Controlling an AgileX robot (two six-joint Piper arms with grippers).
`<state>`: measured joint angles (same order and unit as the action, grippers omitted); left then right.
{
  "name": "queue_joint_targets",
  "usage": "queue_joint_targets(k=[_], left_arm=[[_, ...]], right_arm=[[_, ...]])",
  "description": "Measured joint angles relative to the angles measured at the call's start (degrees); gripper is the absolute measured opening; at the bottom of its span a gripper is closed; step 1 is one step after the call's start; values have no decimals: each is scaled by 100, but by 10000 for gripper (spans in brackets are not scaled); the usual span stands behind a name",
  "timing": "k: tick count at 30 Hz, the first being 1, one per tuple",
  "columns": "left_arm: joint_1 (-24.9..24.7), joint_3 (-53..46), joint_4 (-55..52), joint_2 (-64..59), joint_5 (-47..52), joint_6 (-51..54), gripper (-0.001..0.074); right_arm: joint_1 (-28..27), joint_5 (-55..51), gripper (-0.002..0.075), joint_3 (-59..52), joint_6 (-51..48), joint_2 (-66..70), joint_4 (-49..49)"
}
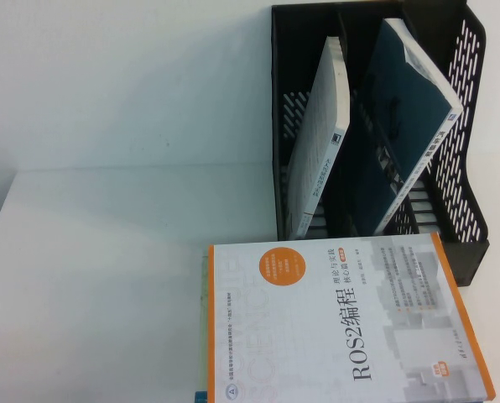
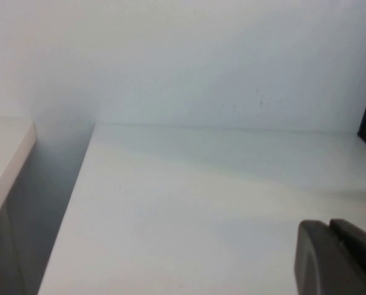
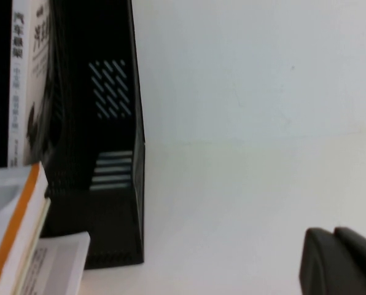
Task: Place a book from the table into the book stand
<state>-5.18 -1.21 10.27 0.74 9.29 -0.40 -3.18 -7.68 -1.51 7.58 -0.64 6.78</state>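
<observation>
Book stand [image 1: 464, 222]: your landmark — two books leaning inside.
ROS2 book [image 1: 342, 323]: flat on worktop [image 1: 91, 277], just before stand.
Left gripper [image 2: 338, 258]: together, over worktop.
Right gripper [image 3: 342, 261]: together — beside stand.

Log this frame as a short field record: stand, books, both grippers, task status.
stand: black stand at the table's far right
in stand: two books leaning, white book left, teal book right
on table: ROS2 book flat atop a stack, before the stand
left gripper: shut, above bare table, holding nothing
right gripper: shut, beside the stand, holding nothing
task status: ROS2 book not yet grasped
</observation>
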Motion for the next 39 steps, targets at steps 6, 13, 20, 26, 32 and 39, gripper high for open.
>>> queue_joint_targets(k=[6,13,20,26,32,39], left_arm=[[0,0,9,0,-1362,0,-3],[0,0,37,0,-3851,0,-3],[0,0,50,15,-6056,-245,-3],[0,0,19,15,-6596,-743,-3],[0,0,53,15,-6633,-906,-3],[0,540,-239,20,-4151,-1273,-3]], right_arm=[[0,951,9,0,453,0,-182],[0,2997,9,0,822,0,-242],[0,5240,9,0,842,-2,-954],[0,4802,9,0,763,-12,-1199],[0,3573,9,0,1026,-12,-1225],[0,3432,9,0,1173,-12,-1236]])
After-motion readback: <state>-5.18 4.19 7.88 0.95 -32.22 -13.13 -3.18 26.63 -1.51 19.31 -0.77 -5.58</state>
